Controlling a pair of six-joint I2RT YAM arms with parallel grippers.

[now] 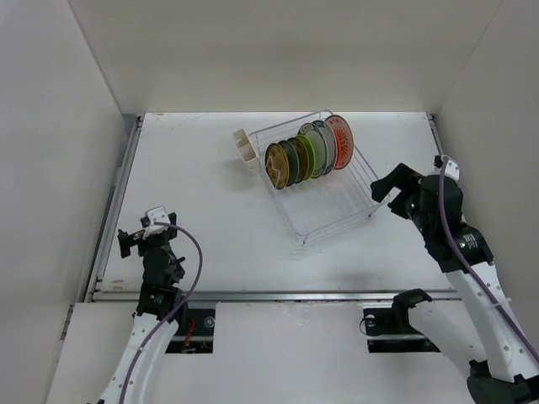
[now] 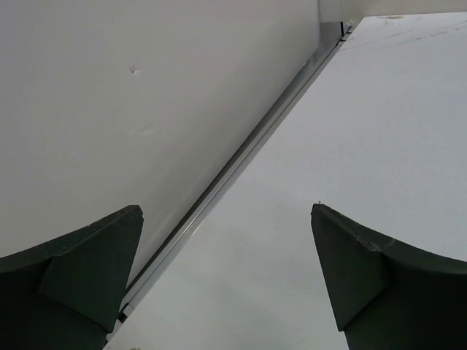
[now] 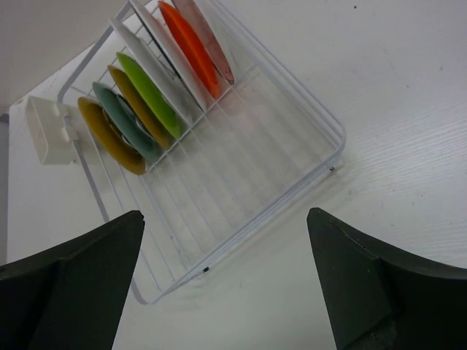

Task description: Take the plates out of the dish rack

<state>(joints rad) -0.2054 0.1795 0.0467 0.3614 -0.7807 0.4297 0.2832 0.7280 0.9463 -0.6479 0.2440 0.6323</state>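
Left arm idle rn, right arm moving. Left gripper (image 2: 226,211) jaws wide apart, nothing in them, parked at the near-left of the table (image 1: 202,194) by the side wall, well apart from the work. Right gripper (image 3: 225,215) also fully spread and holding nothing, hanging near the rack's (image 1: 333,215) right-hand corner, cam looking down into it. Rack sits diagonal, far-centre of table, cup (image 1: 246,150) clipped on its left end. Plates (image 1: 307,153) all in the rack, on edge in the far half, packed in one row; near half is bare wire. Count: 1 rack, 1 cup, plates approx 7. From the cup end I read amber, dk green/teal, a brownish one, lime, one or two white, orange-red, and poss a pale patterned one behind it. They overlap hard, so could be off by one either way. Handling, my guess: rigid discs, prob light, glossy so slippery under the pads; can't tell plastic vs ceramic, so treat as breakable. Best hold looks like the top rim, pinch across the thickness, one finger each face. Gaps btwn neighbours look tight, so an end plate w/ a free face seems the easy first pick, and the orange-red end is nearer the right arm. Lift straight up out of the slot. Wire rack looks light, so it may drag along if a plate binds.
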